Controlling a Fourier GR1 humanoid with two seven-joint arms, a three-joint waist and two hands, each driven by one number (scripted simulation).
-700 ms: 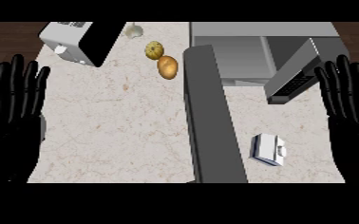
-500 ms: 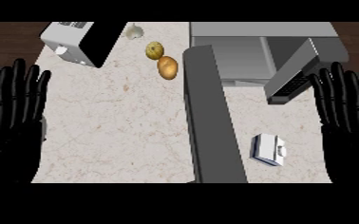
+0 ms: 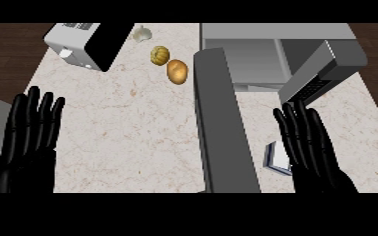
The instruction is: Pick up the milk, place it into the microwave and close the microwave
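Black and flat-fingered, the right robot hand (image 3: 310,145) has slid in from the microwave (image 3: 280,55) side to half-cover the milk (image 3: 277,157) lying right of the open door (image 3: 225,120), so pickup looks imminent, left robot hand (image 3: 29,130) spread idle.

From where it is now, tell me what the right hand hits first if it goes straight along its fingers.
Likely the microwave's control panel, just beyond the right hand; heights are unclear, so it may pass above.
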